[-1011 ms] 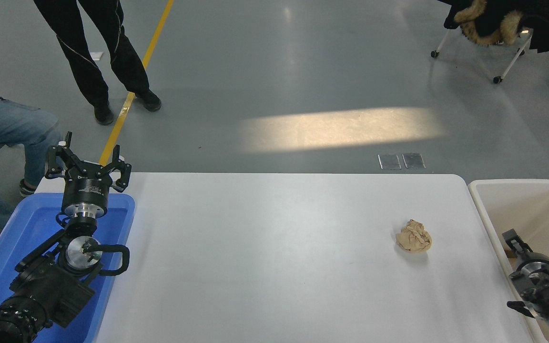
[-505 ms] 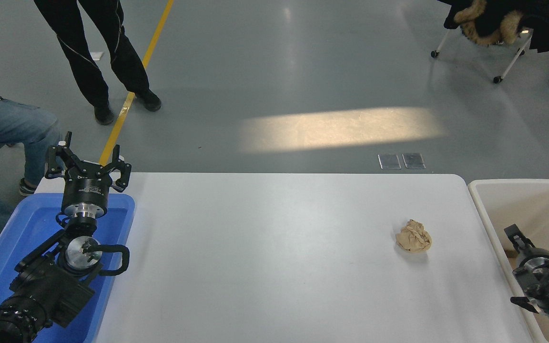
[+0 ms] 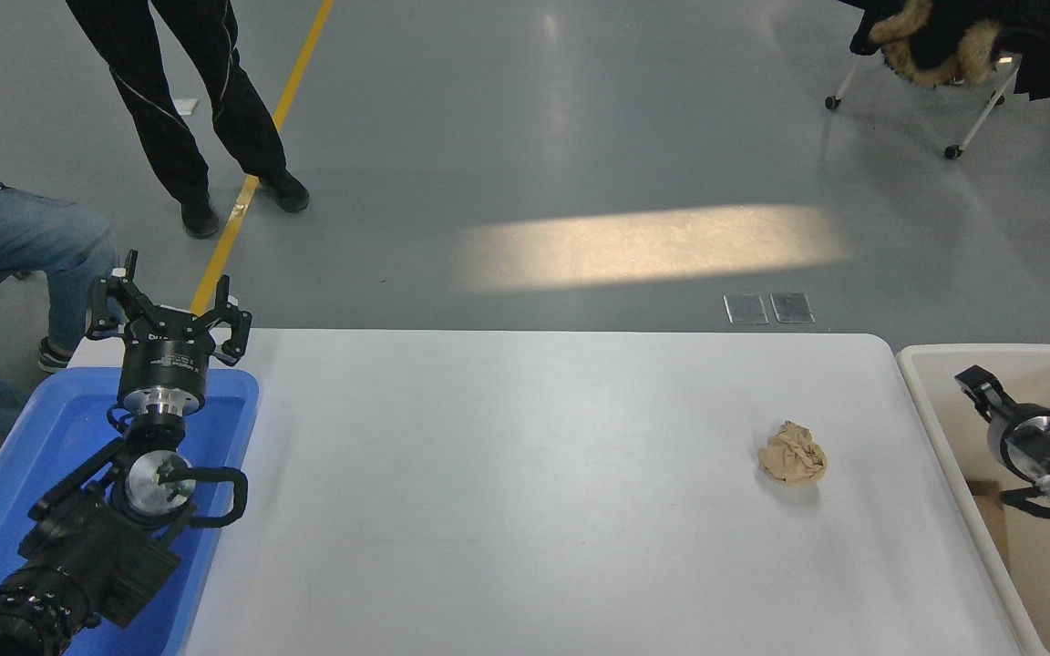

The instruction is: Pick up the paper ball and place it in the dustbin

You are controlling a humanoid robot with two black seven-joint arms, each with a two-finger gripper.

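Paper ball (image 3: 792,453) alone on worktop (image 3: 525,492), right end effector (image 3: 979,383) well apart over dustbin (image 3: 962,364), finger spread unclear

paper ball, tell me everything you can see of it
The paper ball is an irregular, creased lump of tan-brown paper, crumpled tight. It lies alone on the white table, toward its right end, short of the cream dustbin. Only the tabletop touches it; neither gripper is on it.
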